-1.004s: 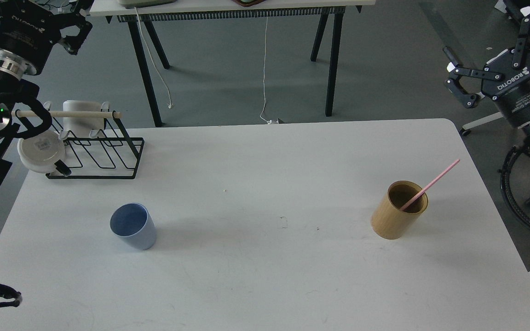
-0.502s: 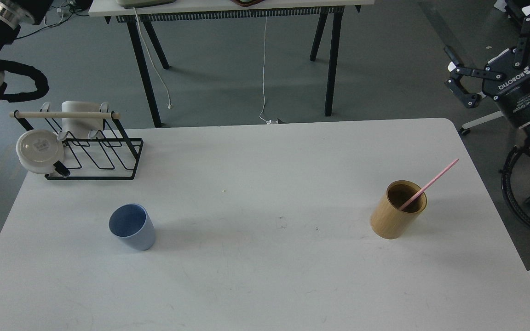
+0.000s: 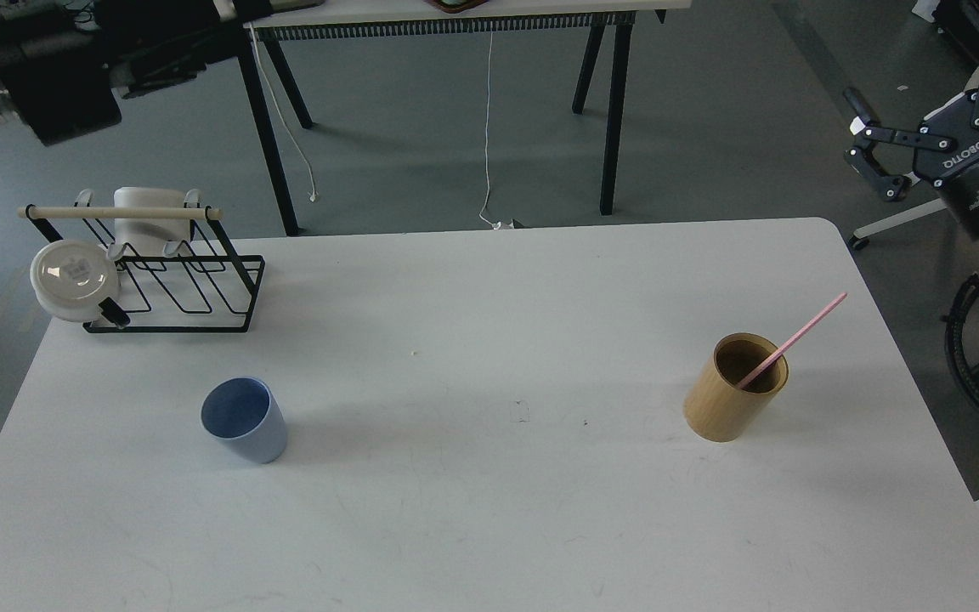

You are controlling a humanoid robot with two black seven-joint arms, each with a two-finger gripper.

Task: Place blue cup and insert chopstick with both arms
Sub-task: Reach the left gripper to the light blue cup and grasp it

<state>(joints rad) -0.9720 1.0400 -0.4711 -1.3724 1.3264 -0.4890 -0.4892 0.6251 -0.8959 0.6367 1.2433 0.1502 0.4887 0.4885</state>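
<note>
The blue cup (image 3: 244,420) stands upright on the left part of the white table (image 3: 489,527). A bamboo holder (image 3: 735,388) stands on the right part, with one pink chopstick (image 3: 798,337) leaning out of it to the upper right. My left gripper (image 3: 192,34) is a dark, blurred shape at the top left, high behind the table and far from the cup; its fingers cannot be told apart. My right gripper (image 3: 923,68) is open and empty, off the table's right edge, above and right of the holder.
A black wire rack (image 3: 192,289) with a wooden bar stands at the table's far left corner. It holds a white cup (image 3: 148,217) and a white bowl (image 3: 73,279). Another table's black legs (image 3: 613,110) and a hanging cord (image 3: 488,127) are behind.
My left arm has swung up and away from beside the rack to the top left edge. My right gripper has shifted slightly right. Cup, holder and chopstick have not moved.
</note>
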